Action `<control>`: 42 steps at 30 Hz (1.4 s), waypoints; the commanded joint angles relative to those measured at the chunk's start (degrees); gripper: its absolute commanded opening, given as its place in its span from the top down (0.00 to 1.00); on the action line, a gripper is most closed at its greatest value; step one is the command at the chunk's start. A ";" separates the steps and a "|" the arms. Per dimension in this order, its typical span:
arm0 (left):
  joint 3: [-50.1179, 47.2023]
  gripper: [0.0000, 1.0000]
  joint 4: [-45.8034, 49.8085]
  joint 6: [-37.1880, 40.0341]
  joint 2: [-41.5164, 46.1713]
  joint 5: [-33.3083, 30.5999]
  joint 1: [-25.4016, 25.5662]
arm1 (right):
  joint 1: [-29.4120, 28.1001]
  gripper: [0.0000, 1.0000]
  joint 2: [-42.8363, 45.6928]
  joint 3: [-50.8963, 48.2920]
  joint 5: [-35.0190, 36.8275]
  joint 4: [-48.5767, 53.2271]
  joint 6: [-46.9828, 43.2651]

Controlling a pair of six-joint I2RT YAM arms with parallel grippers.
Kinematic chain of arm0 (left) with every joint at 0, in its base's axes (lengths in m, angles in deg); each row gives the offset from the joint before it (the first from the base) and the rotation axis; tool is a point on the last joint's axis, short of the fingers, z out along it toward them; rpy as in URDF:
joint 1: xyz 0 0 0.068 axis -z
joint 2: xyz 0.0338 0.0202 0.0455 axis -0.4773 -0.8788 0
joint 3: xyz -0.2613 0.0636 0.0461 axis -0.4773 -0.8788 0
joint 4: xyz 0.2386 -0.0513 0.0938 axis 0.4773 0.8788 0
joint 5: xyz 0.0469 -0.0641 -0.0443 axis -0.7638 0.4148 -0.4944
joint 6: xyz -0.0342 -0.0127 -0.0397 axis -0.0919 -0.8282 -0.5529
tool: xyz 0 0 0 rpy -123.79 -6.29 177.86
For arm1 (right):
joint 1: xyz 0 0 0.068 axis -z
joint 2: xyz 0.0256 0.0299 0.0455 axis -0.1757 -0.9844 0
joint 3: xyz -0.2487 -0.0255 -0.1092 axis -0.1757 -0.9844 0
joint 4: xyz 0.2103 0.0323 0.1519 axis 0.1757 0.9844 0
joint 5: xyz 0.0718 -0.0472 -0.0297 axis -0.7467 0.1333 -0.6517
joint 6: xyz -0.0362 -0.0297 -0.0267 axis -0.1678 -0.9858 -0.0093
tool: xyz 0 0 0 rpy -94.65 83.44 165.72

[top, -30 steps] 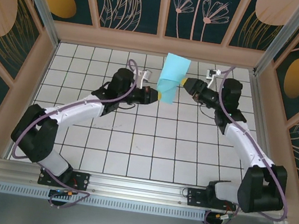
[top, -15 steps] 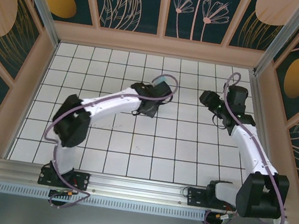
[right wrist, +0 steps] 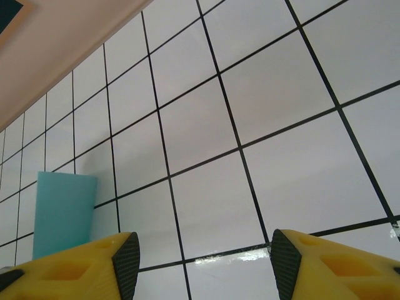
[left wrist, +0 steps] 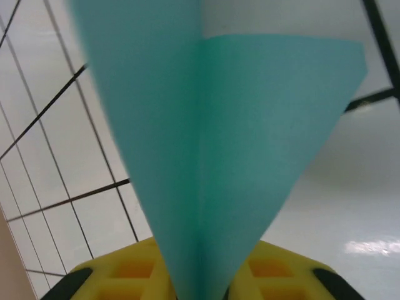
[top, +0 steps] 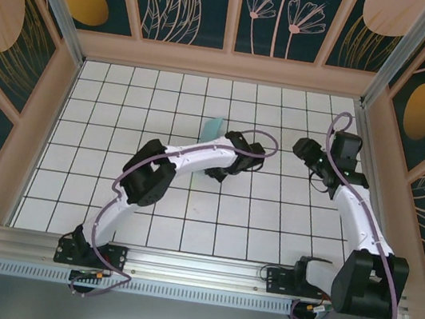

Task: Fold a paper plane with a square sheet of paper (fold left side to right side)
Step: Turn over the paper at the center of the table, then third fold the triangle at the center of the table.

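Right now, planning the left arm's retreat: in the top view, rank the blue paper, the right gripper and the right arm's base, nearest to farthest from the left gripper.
1. The folded blue paper, at the tip of the left gripper, on its far side.
2. The right gripper, off to the right, mid-table.
3. The right arm's base, at the near edge, bottom right.

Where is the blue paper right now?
The folded blue paper stands near the middle of the tiled table, at the tip of the left gripper; the left wrist view shows it rising from between the yellow fingers.
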State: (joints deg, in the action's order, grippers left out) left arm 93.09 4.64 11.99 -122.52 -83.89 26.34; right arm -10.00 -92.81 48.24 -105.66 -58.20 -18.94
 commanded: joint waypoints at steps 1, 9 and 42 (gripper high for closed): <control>2.06 0.57 -0.68 2.33 0.41 5.03 0.42 | 1.34 0.39 1.07 -1.44 -3.49 -0.25 -1.42; 2.60 0.24 -14.87 9.43 9.82 24.13 -1.82 | 1.10 0.40 -3.55 -3.40 -11.49 -3.08 -0.21; -48.07 0.19 -65.22 -2.61 32.85 53.26 -30.33 | -22.03 0.46 -49.02 23.92 -22.19 -22.55 5.91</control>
State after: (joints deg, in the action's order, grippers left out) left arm 45.44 -59.30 9.12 -87.61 -30.80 -3.97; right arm -31.86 -140.26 69.94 -125.44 -79.54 -12.25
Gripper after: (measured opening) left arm 0.810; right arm 0.547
